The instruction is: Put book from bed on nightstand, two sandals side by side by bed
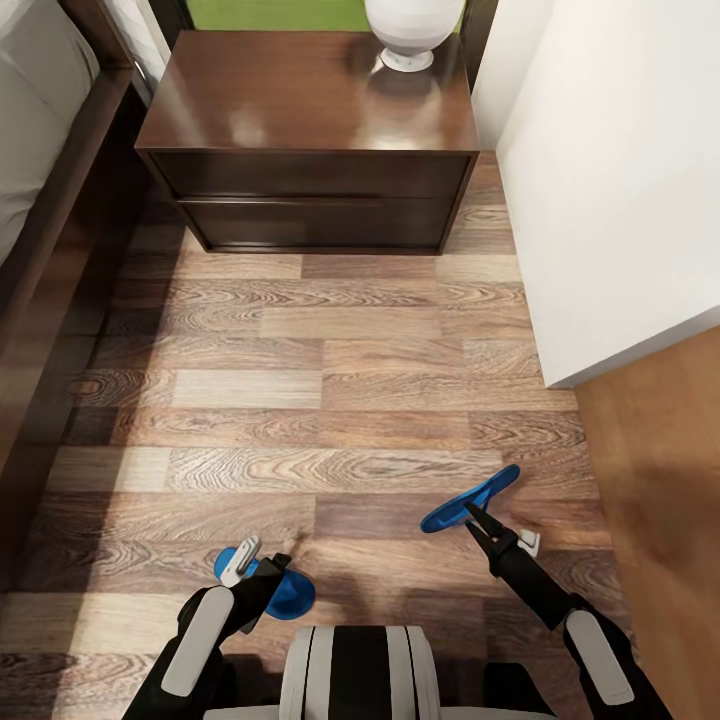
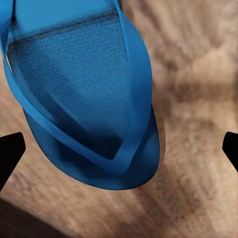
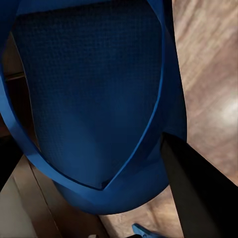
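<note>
Start at your far left: the bed (image 1: 40,200) runs along that side, dark frame and pale mattress edge, and the book is nowhere on the strip you can see, so that part of the job waits. Your left gripper (image 1: 262,565) is low over the plank floor (image 1: 330,400) with one sandal (image 1: 290,595) at its fingertips; in the left wrist view the sandal (image 2: 84,99) lies between the two dark fingertips (image 2: 10,153), which stand wide apart at either edge and touch nothing, so that hand is open. Whether the sandal rests on the floor or is pinned elsewhere you cannot tell. If you close from here, the toe end sits just ahead of the fingers, and you may pinch only the thin strap and have the sole swing or slip. Ahead, between the bed and the white wall (image 1: 620,180), the nightstand (image 1: 310,100) stands with a white lamp base (image 1: 410,35) on its top, well apart from both hands. On your right, the right gripper (image 1: 472,515) has the second sandal (image 1: 470,500) lifted and tilted at its tip; the right wrist view shows the sandal (image 3: 94,99) close against one dark finger (image 3: 198,193), with the two fingers well apart and the sandal's width between them. That hold is the risk: a quick swing could let it twist free and land upside down or away from its mate, spoiling the side-by-side placing beside the bed.
</note>
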{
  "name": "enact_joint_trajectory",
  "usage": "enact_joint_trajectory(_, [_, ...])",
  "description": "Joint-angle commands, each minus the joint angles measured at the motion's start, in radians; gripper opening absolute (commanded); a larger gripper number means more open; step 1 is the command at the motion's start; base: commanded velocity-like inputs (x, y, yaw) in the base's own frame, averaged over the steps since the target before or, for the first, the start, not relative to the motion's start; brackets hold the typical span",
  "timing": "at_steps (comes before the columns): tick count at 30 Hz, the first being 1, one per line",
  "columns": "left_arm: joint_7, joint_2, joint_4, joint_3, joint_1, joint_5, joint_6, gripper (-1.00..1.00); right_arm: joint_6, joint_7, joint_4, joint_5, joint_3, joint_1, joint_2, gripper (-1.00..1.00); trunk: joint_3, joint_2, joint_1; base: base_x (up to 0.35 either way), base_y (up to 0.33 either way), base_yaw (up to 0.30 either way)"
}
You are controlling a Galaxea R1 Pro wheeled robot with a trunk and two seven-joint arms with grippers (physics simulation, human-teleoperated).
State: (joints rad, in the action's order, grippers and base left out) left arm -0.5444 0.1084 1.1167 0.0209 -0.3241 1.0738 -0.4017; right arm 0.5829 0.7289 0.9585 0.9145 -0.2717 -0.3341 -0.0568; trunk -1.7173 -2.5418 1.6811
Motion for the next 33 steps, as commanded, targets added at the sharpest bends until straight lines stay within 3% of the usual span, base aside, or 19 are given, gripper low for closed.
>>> enact_joint_trajectory(1, [-0.006, 0.001, 0.002, 0.002, 0.000, 0.008, -0.003, 1.00, 0.008, -0.002, 0.000, 0.006, -0.001, 0.000, 0.000, -1.00, 0.000, 0.000, 0.000, 0.000, 0.000, 0.000])
enact_joint_trajectory(25, [-0.006, 0.000, 0.000, 0.004, 0.000, 0.009, -0.003, 1.00, 0.008, -0.002, 0.002, 0.006, -0.003, 0.000, 0.000, -1.00, 0.000, 0.000, 0.000, 0.016, 0.000, 0.000])
enact_joint_trajectory(28, [-0.006, 0.000, 0.001, 0.004, 0.000, 0.008, -0.003, 1.00, 0.008, -0.002, 0.002, 0.006, -0.003, 0.000, 0.000, -1.00, -0.012, -0.001, 0.001, 0.000, 0.000, 0.000])
enact_joint_trajectory(33, [-0.006, 0.001, 0.000, 0.004, 0.000, 0.008, -0.003, 1.00, 0.008, -0.002, 0.002, 0.006, -0.003, 0.000, 0.000, -1.00, -0.012, -0.001, 0.001, 0.000, 0.000, 0.000])
